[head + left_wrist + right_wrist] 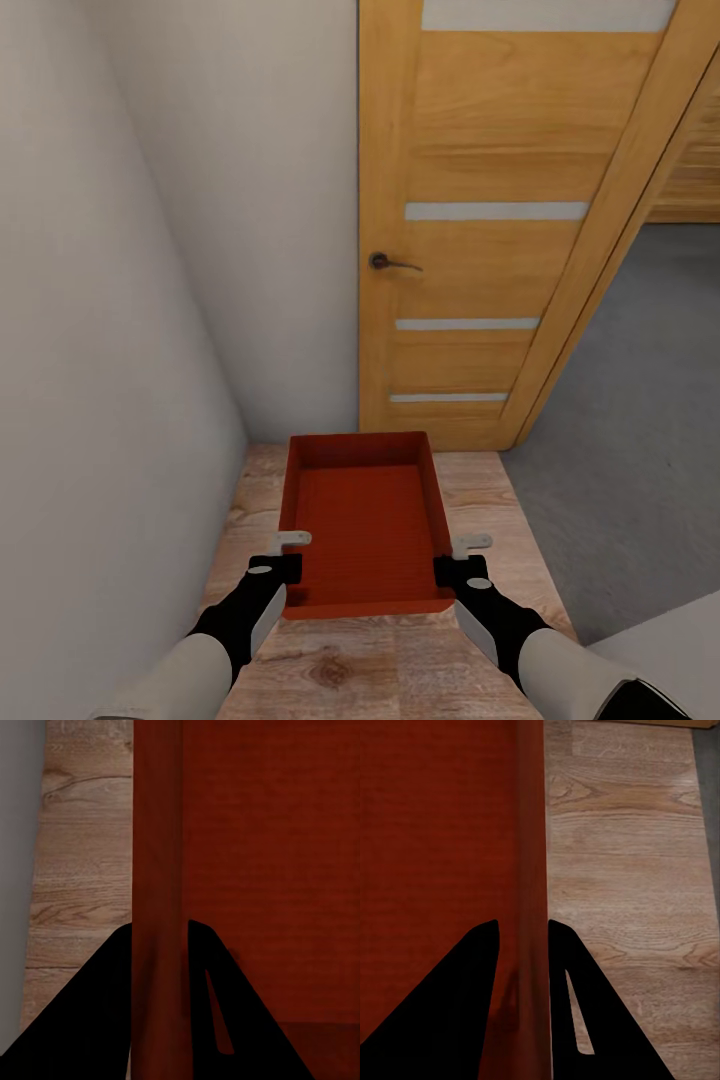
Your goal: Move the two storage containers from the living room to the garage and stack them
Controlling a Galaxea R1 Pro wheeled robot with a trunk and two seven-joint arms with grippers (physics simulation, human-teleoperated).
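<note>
One orange-red storage container (pixel 366 515) is held level in front of me, above a light wood-plank strip of floor. My left gripper (pixel 286 555) is shut on its left wall, and my right gripper (pixel 458 558) is shut on its right wall. The left wrist view shows that wall (pixel 157 870) running between the two black fingers (pixel 97 1012). The right wrist view shows the other wall (pixel 529 870) pinched the same way between black fingers (pixel 585 1005). The container is empty. The dark grey concrete floor (pixel 640 420) of the garage begins at the right.
An oak door (pixel 490 220) with frosted strips and a dark handle (pixel 390 263) stands open straight ahead, angled to the right. A pale wall (pixel 100 300) closes in on the left. The wood planks (pixel 400 660) end at the door's foot.
</note>
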